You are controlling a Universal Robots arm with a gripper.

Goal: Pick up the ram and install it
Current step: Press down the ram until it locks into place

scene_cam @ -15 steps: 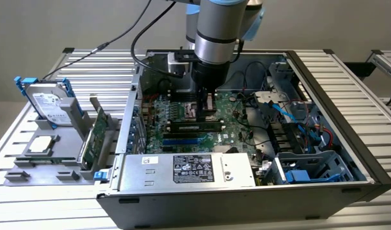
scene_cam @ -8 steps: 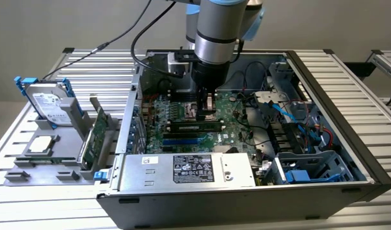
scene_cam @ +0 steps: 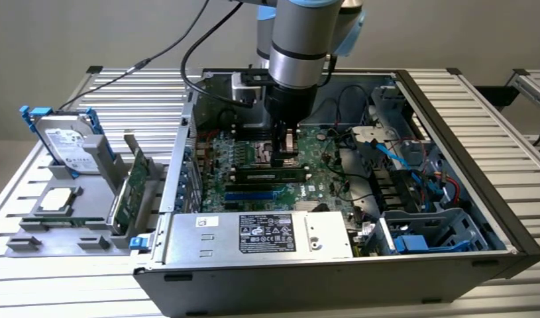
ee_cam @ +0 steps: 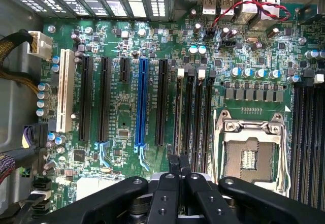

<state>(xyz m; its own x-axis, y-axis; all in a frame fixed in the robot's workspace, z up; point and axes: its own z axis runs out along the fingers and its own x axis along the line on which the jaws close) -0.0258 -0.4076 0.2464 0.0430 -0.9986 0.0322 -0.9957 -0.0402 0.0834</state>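
Observation:
The ram (scene_cam: 270, 175), a narrow green stick with dark chips, sits along the memory slots beside the CPU socket (scene_cam: 283, 151) on the motherboard, inside the open computer case. My gripper (scene_cam: 285, 154) hangs straight down over the motherboard, just behind and above the ram. Whether it touches the ram I cannot tell. In the wrist view my gripper (ee_cam: 179, 163) has its black fingers (ee_cam: 172, 181) pressed together, nothing visible between them, right over the black memory slots (ee_cam: 193, 112) next to the bare CPU socket (ee_cam: 249, 155).
The case wall (scene_cam: 183, 152) and power supply (scene_cam: 261, 233) box border the motherboard, with cables and drive bays (scene_cam: 411, 179) at the exterior view's right. Outside the case at the exterior view's left, a grey holder carries a hard drive (scene_cam: 65, 140), a CPU (scene_cam: 57, 199) and an upright green expansion card (scene_cam: 128, 192).

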